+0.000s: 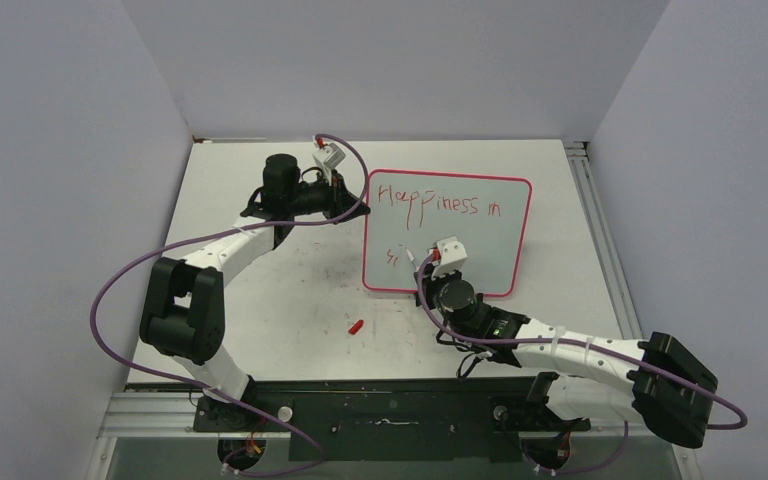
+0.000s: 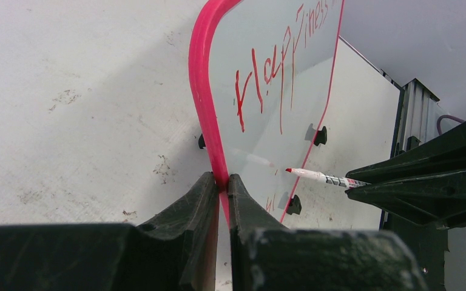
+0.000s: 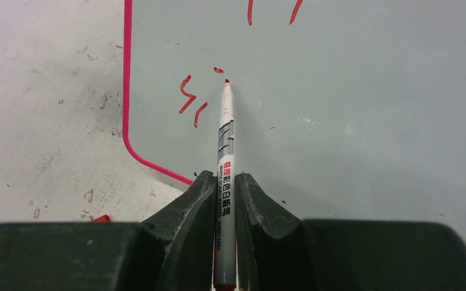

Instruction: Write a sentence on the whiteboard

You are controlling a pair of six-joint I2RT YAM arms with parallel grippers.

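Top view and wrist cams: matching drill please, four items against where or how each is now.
Items:
1. left hand
2. right hand
3. sentence
4. small red piece

States:
A. lying loose on the tabletop, off the whiteboard
B. shut on the marker, tip pointing at the board
C. shut on the whiteboard's pink rim
D. red writing, second line barely begun

Pairs: 1-C, 2-B, 3-D, 4-A

Smooth glossy whiteboard [image 3: 352,133], scuffed matt tabletop [image 3: 42,91]
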